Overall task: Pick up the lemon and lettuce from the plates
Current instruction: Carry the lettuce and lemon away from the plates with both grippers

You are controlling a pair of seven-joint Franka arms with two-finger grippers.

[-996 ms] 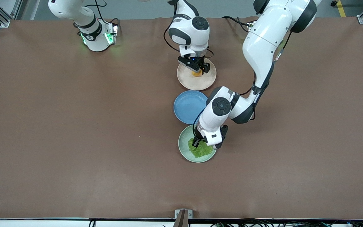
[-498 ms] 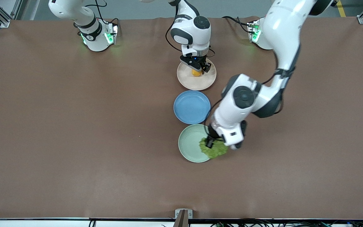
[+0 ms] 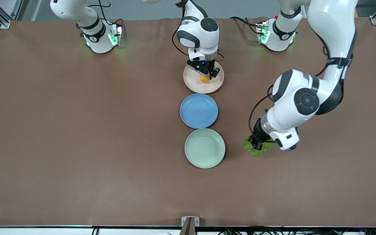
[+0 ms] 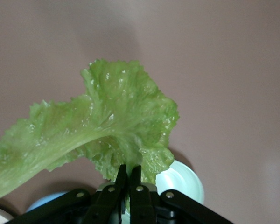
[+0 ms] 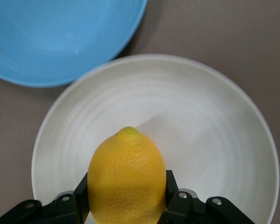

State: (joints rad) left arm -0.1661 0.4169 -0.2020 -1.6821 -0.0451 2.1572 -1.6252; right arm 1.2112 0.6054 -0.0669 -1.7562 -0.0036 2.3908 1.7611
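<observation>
You see the left gripper (image 3: 256, 143) clamping the lettuce (image 3: 256, 148) over bare table, at 3 o'clock from the green plate (image 3: 205, 148). The right gripper (image 3: 206, 75) clamps the lemon (image 3: 204, 78) over the pink-beige plate (image 3: 203, 85), at 12 o'clock from the blue plate (image 3: 198, 110).

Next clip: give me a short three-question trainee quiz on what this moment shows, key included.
1. True or false: the lettuce lies on the green plate.
2. What does the right gripper hold? A) lemon B) lettuce C) nothing
3. Which plate lies between the pink plate and the green plate?

Key:
1. False: the left gripper holds it over the table.
2. A, the lemon, over the pink plate.
3. The blue plate.
</observation>
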